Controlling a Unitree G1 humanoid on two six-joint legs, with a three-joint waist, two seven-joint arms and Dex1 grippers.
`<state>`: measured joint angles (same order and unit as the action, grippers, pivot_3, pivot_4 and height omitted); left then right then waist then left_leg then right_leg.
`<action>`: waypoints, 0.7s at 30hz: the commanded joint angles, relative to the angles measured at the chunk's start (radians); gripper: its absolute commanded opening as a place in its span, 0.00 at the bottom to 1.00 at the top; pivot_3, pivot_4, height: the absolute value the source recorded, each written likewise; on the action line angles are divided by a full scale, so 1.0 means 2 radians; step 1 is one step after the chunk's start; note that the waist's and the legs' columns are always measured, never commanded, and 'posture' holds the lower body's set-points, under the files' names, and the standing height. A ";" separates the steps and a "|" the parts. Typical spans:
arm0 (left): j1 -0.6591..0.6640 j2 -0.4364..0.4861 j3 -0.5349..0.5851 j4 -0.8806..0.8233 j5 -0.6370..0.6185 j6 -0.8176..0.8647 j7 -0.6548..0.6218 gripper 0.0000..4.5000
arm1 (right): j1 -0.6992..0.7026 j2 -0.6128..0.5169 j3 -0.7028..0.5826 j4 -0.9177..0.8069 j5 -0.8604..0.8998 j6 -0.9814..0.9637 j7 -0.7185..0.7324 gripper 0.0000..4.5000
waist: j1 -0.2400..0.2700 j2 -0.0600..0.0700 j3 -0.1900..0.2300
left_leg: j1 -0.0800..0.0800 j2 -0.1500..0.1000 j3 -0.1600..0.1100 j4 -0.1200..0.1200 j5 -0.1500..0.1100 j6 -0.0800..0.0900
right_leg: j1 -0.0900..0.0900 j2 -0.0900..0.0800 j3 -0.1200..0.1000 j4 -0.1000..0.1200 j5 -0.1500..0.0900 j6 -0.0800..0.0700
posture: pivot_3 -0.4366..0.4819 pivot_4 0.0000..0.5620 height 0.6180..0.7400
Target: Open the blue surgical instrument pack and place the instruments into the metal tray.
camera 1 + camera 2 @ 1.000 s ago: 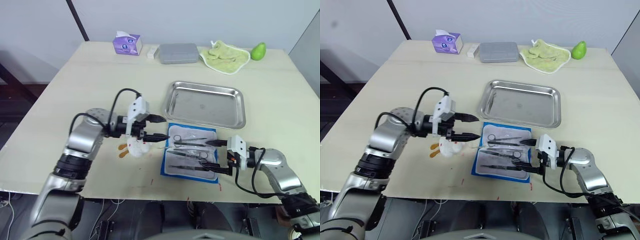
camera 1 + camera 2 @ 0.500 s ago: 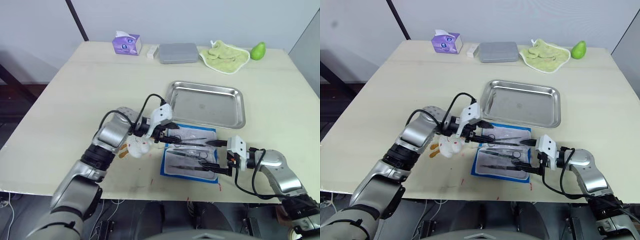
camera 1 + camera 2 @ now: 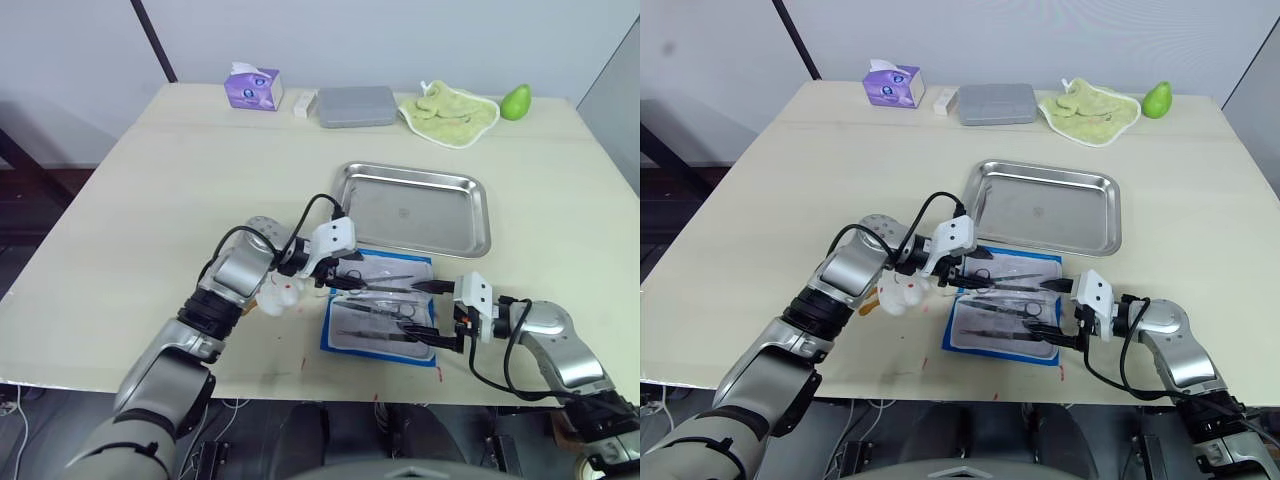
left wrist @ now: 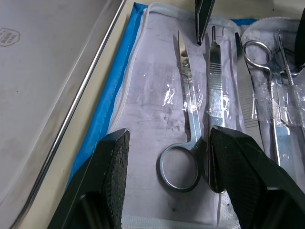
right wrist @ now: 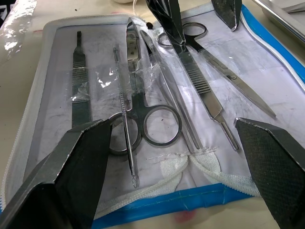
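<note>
The blue surgical instrument pack (image 3: 400, 265) lies open on the table, white lining up, just in front of the metal tray (image 3: 412, 176). Several steel instruments lie in its clear pockets, among them scissors (image 4: 188, 124) and a flat handle (image 4: 214, 95). My left gripper (image 3: 352, 281) is open over the pack's left part, its fingers (image 4: 112, 176) either side of the scissors' ring. At the pack's right edge my right gripper (image 3: 428, 313) is open and low, facing ring-handled forceps (image 5: 159, 125). I see nothing lying in the tray.
A small white toy with orange parts (image 3: 272, 296) lies beside the pack under my left wrist. Along the table's far edge stand a purple tissue box (image 3: 254, 88), a grey flat box (image 3: 357, 106), a green cloth (image 3: 450, 112) and a green fruit (image 3: 516, 102).
My left gripper has moved right, from beside the white toy to over the pack's left part. The right arm has not moved.
</note>
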<state>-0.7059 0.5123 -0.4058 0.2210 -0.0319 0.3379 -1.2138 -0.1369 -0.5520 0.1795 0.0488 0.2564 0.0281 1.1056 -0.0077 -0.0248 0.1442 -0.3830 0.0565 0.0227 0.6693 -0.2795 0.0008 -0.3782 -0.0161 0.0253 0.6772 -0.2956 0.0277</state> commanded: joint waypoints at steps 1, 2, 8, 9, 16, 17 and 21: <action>-0.009 -0.005 -0.005 0.007 0.013 -0.009 0.006 0.65 | 0.015 -0.005 0.013 0.018 -0.015 0.020 -0.001 1.00 | 0.000 0.000 0.000 | 0.000 0.000 0.000 0.000 0.000 0.000 | 0.000 0.000 0.000 0.000 0.000 0.000 | 0.48 0.27 1.00; -0.011 -0.007 -0.004 0.010 0.015 -0.010 0.006 0.65 | 0.015 -0.004 0.013 0.018 -0.015 0.020 -0.002 1.00 | 0.000 0.000 0.000 | 0.000 0.000 0.000 0.000 0.000 0.000 | 0.000 0.000 0.000 0.000 0.000 0.000 | 0.48 0.27 1.00; -0.019 -0.011 -0.003 0.022 0.025 -0.019 0.006 0.65 | 0.016 -0.004 0.013 0.017 -0.015 0.021 -0.003 1.00 | 0.000 0.000 0.000 | 0.000 0.000 0.000 0.000 0.000 0.000 | 0.000 0.000 0.000 0.000 0.000 0.000 | 0.48 0.27 1.00; -0.019 -0.011 -0.004 0.023 0.028 -0.023 0.004 0.65 | 0.017 -0.004 0.013 0.016 -0.015 0.021 -0.003 1.00 | 0.000 0.000 0.000 | 0.000 0.000 0.000 0.000 0.000 0.000 | 0.000 0.000 0.000 0.000 0.000 0.000 | 0.48 0.27 1.00; -0.014 -0.011 -0.013 0.024 0.042 -0.047 -0.008 0.65 | 0.017 -0.003 0.014 0.016 -0.015 0.021 -0.003 1.00 | 0.000 0.000 0.000 | 0.000 0.000 0.000 0.000 0.000 0.000 | 0.000 0.000 0.000 0.000 0.000 0.000 | 0.48 0.27 1.00; -0.013 -0.011 -0.013 0.024 0.042 -0.048 -0.011 0.58 | 0.017 -0.003 0.014 0.015 -0.015 0.021 -0.003 1.00 | 0.000 0.000 0.000 | 0.000 0.000 0.000 0.000 0.000 0.000 | 0.000 0.000 0.000 0.000 0.000 0.000 | 0.48 0.27 1.00; -0.014 -0.012 -0.014 0.028 0.043 -0.056 -0.019 0.23 | 0.018 -0.004 0.014 0.014 -0.014 0.022 -0.003 1.00 | 0.000 0.000 0.000 | 0.000 0.000 0.000 0.000 0.000 0.000 | 0.000 0.000 0.000 0.000 0.000 0.000 | 0.48 0.27 1.00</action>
<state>-0.7289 0.4859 -0.4301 0.2696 0.0459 0.2425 -1.2449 -0.1347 -0.5519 0.1798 0.0439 0.2563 0.0329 1.1011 -0.0080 -0.0248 0.1442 -0.3829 0.0565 0.0228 0.6693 -0.2795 0.0008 -0.3781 -0.0161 0.0253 0.6774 -0.2956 0.0277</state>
